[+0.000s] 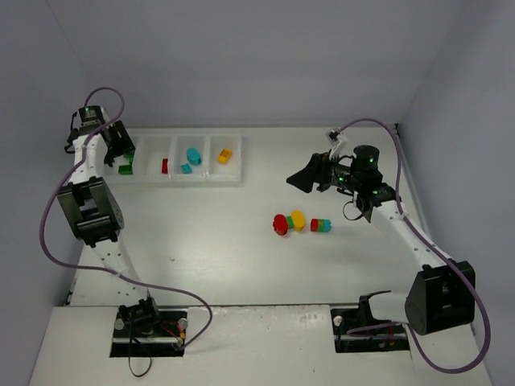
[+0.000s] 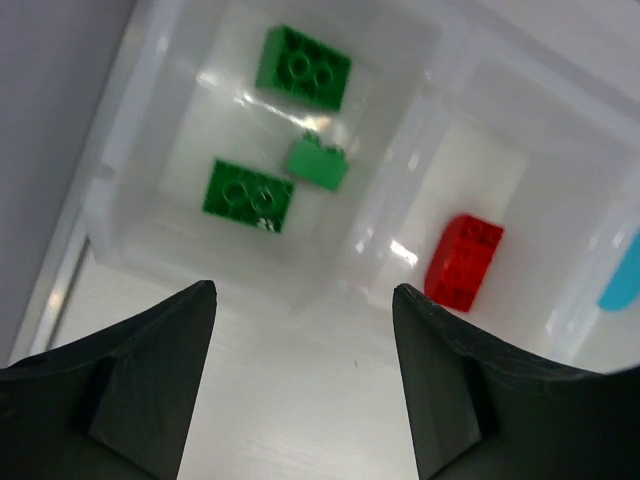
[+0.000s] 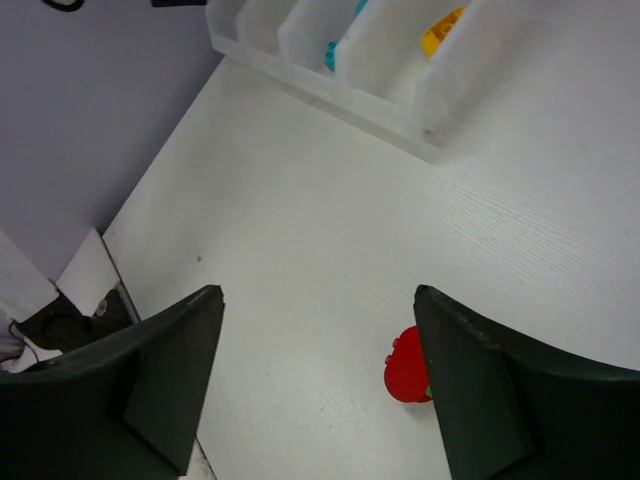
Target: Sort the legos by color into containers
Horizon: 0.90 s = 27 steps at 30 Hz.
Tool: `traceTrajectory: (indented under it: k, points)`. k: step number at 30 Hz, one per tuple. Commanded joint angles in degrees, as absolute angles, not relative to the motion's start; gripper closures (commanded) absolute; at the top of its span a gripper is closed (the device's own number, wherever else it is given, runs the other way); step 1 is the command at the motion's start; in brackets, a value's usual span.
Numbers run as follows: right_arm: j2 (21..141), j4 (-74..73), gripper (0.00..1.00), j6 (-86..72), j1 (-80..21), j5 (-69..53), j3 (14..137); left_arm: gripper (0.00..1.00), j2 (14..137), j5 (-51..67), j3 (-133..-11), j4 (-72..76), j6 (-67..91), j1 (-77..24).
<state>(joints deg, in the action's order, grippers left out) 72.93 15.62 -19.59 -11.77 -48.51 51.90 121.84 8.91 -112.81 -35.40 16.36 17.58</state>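
Note:
The containers are one long white tray [image 1: 187, 182] at the back left. Its leftmost compartment holds green legos [image 2: 248, 194], a second green brick [image 2: 303, 67] and a small green piece [image 2: 318, 163]. The compartments to the right hold a red brick [image 2: 463, 262], cyan pieces [image 1: 193, 154] and a yellow-orange piece [image 1: 225, 156]. My left gripper [image 2: 303, 290] hangs open above the tray's near-left edge, with nothing between its fingers. Loose on the table lie a red round lego [image 1: 281, 224], a yellow one [image 1: 298, 219] and a red-green-blue stack [image 1: 321, 225]. My right gripper [image 3: 318, 292] is open, above and behind the red round lego [image 3: 407, 366].
The tray [image 3: 400, 110] runs along the back wall, and the left wall stands close beside its green end. Both arm bases and their cables sit at the near edge. White tabletop stretches between the tray and the loose legos.

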Motion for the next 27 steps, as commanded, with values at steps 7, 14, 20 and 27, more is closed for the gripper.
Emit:
traceTrajectory:
  k: [7,14,20,27]
  points:
    - [73.39,5.02,0.50,-15.56,-16.78,-27.88,51.85,0.35,96.43,15.47,-91.96,-28.13,19.24,1.43]
    - [77.43,0.44,0.36,-17.83,-23.11,-15.65,50.80,0.35,86.59,19.95,-76.84,-24.61,22.85,-13.61]
    - [81.03,-2.27,0.30,-18.28,-23.91,-11.34,49.92,0.35,81.75,21.00,-70.32,-23.73,24.25,-18.72]
    - [84.72,-2.99,0.28,-18.98,-23.99,-10.46,48.43,0.35,80.07,21.62,-65.48,-22.77,25.14,-23.28]
